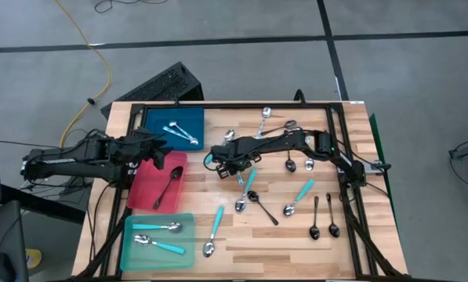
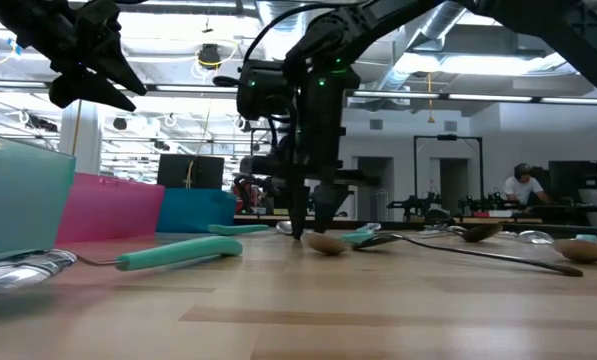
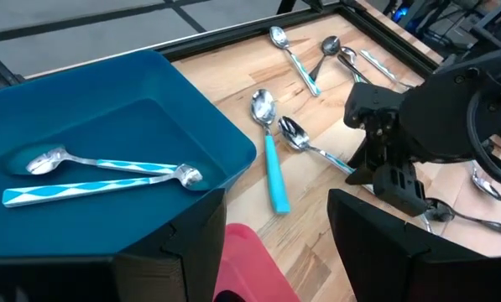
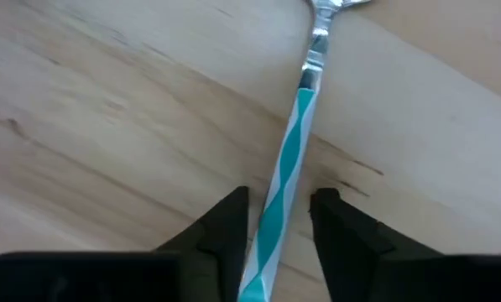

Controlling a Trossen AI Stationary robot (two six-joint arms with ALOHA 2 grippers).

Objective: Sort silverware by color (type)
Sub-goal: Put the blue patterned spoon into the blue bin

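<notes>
The striped spoon lies flat on the wooden tabletop, near the middle. Its thin handle has turquoise and white stripes, and its bowl is shiny metal. The handle runs straight between the 2 dark fingers of the right tool, which stand close on each side but do not look pressed on it yet. The right arm is nearer. The left tool, fingers spread, waits over the far end of the pink tray, near the blue tray.
</notes>
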